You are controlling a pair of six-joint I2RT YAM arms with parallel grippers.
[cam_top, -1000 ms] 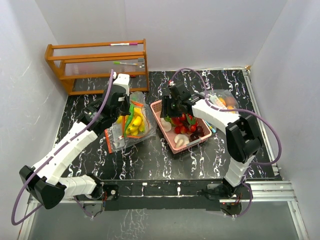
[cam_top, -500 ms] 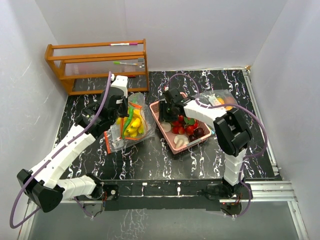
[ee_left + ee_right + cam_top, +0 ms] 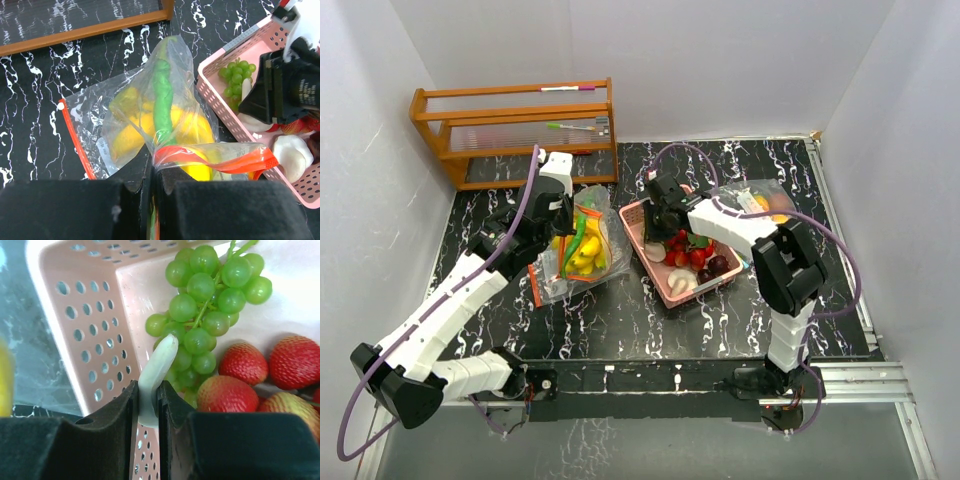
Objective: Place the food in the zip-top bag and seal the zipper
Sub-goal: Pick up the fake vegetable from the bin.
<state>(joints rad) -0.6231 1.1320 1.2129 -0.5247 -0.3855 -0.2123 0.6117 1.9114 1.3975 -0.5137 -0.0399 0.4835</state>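
Observation:
The zip-top bag (image 3: 588,243) lies left of the pink basket (image 3: 672,290), with a yellow banana bunch (image 3: 131,135) and a green pepper (image 3: 162,95) inside. My left gripper (image 3: 154,172) is shut on the bag's edge by its orange zipper (image 3: 220,159); it also shows in the top view (image 3: 563,232). My right gripper (image 3: 148,395) is inside the basket's left corner (image 3: 85,315), shut on a thin white toy piece (image 3: 156,370) beside green grapes (image 3: 205,290) and strawberries (image 3: 290,362). From above, this gripper (image 3: 658,230) hangs over the basket's far left part.
A wooden rack (image 3: 515,125) stands at the back left. A second clear bag (image 3: 765,200) with orange pieces lies behind the basket at the right. The basket also holds white pieces (image 3: 292,155) and dark plums (image 3: 718,265). White walls enclose the table.
My right gripper has settled lower into the basket's left corner and its arm has folded closer. My left wrist has shifted slightly left, still holding the bag.

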